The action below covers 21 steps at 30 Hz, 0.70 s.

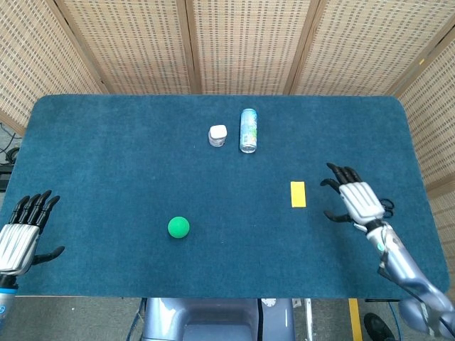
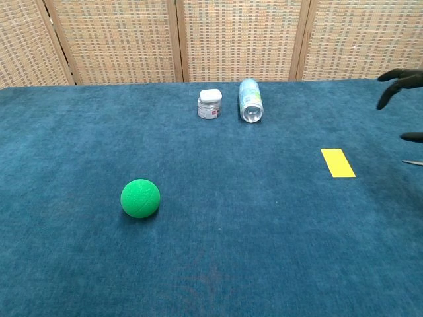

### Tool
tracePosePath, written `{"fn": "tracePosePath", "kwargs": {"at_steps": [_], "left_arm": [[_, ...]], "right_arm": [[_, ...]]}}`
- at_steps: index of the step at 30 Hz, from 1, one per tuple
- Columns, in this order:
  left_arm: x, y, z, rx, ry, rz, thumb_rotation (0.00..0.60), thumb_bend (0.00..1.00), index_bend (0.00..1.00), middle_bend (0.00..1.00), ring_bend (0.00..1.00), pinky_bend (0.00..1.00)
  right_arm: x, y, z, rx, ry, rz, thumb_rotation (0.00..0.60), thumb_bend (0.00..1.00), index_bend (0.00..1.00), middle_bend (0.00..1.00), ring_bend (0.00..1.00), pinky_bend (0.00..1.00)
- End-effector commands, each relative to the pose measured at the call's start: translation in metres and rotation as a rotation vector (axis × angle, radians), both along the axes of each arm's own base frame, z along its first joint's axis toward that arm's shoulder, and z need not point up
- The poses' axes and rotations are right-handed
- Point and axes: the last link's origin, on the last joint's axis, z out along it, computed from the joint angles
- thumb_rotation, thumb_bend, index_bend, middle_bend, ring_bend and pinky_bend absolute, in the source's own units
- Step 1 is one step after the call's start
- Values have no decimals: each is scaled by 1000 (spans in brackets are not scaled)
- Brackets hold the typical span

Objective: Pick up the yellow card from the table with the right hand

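The yellow card lies flat on the blue table, right of centre; the chest view shows the yellow card at the right. My right hand hovers just right of the card, fingers spread, holding nothing and apart from the card. In the chest view only the dark fingertips of that hand enter at the right edge. My left hand stays open at the table's front left corner, seen only in the head view.
A green ball sits front centre-left. A small white-capped jar and a can lying on its side are at the back centre. Scissors lie partly hidden behind my right hand. Woven screens stand behind the table.
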Motion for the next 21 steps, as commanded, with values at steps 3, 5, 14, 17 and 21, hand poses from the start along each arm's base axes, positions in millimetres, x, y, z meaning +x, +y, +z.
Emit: {"fn": "tracePosePath", "kwargs": {"at_steps": [3,5,14,17,21], "left_arm": [[0,2,-1,4,27,-5,600,10,22,0,0,0],[0,2,-1,5,29,-4,600,10,22,0,0,0],[0,3,-2,-9,20,3,600,10,22,0,0,0],[0,3,-2,-11,21,3,600,10,22,0,0,0],[1,4,-2,-11,16,5,600,9,21,0,0,0]], "right_arm": [[14,-41,-21,48,14,-35,600,407,299,0,0,4],[15,-49,-25,63,24,-50,600,414,299,0,0,4],[20,-70,-51,87,105,-59,600,440,309,0,0,4],[20,-74,-63,104,136,-61,600,440,309,0,0,4],[21,-76,-76,113,149,-68,600,440,309,0,0,4]]}}
